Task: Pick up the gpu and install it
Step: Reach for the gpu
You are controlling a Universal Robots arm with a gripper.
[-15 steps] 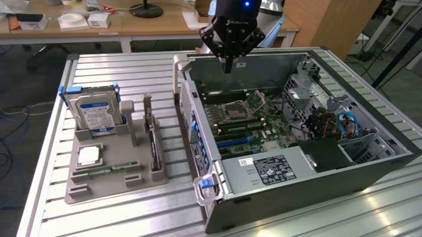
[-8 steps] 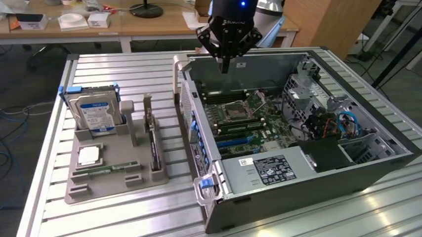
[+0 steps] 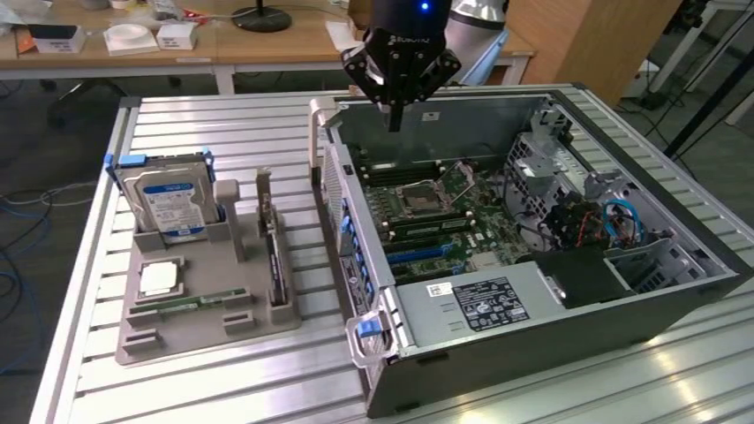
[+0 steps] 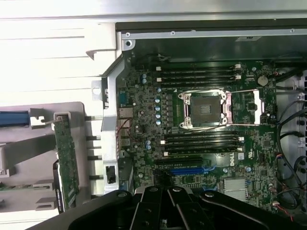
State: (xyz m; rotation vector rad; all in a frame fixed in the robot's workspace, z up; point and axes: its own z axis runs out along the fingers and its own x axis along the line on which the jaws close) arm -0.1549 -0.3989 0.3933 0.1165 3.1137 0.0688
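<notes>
Exterior view: found gripper (image 3: 397, 119) closed, empty, above computer case (image 3: 589, 349); saw the gpu (image 3: 277, 265) lower, toward the exterior view's left, on edge, long axis along case wall.

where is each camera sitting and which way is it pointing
Exterior view: raised, off the robot, looking down at a slant across the table at the holder and open case; the arm and shut pincer hang over the case's far wall.
Wrist view: on the wrist, looking down into the case at the motherboard; the pincer shows.
Shared: pincer, case, motherboard, socket, gpu standing in the holder.
</notes>
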